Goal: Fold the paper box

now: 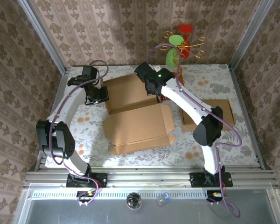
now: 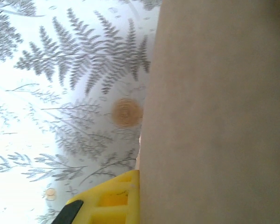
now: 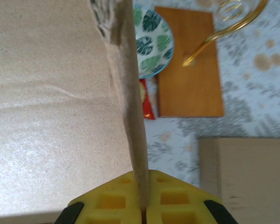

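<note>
Right wrist: paper box (image 3: 129, 116) panel stands clamped inside the right pincer (image 3: 143, 211).

Your left gripper (image 1: 97, 95) sat near the table's (image 1: 214, 88) far-left corner and your right gripper (image 3: 143, 205) mid-far, elbows bent, both clamped tight on the paper box (image 1: 135, 123).

The top external camera looks steeply down from above and behind the arm bases (image 1: 86, 179), taking in the whole worktop (image 1: 182, 151). Each wrist camera is pressed close to the paper box (image 1: 135, 123). The left looks past its card (image 2: 214, 116) onto the fern-printed worktop, the right along a flap edge (image 3: 130, 116) toward the far side.
</note>
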